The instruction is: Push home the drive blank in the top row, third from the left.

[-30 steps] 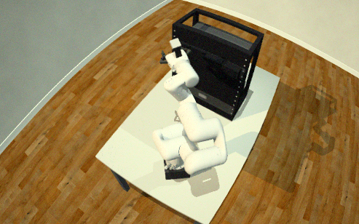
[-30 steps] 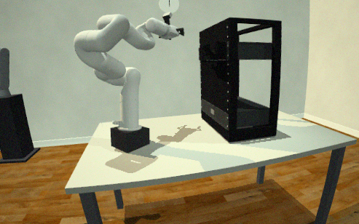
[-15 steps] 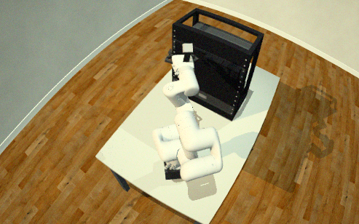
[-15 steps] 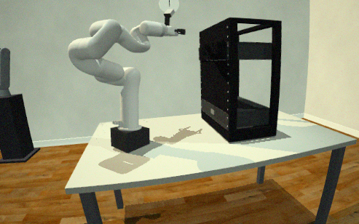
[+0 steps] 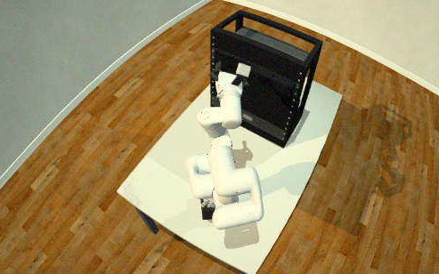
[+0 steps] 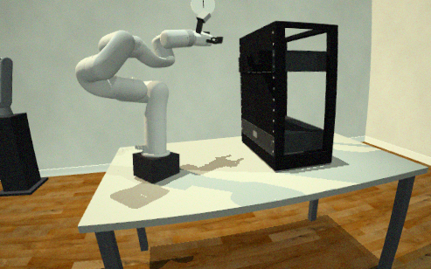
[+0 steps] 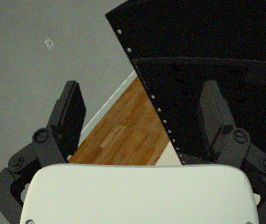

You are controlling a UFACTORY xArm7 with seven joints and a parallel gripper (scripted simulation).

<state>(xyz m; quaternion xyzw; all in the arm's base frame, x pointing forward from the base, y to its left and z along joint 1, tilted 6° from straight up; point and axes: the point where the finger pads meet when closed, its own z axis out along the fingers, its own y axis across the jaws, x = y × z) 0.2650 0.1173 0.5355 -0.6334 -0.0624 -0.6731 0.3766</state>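
Open gripper (image 6: pixel 218 40) apart from rack (image 6: pixel 278 52)

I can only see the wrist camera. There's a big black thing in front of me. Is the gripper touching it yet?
Observer: No. In the exterior view the gripper hangs in the air with a gap between it and the front of the rack.
Operator: How high up is it?
Observer: Near the rack's top, well above the white table the rack stands on.
Operator: Is it holding anything?
Observer: Nothing. The fingers stand wide open with only wall, floor, table and rack showing between them.
Operator: Is it in the middle of the rack?
Observer: No. From the top view the gripper faces the rack's left front corner.
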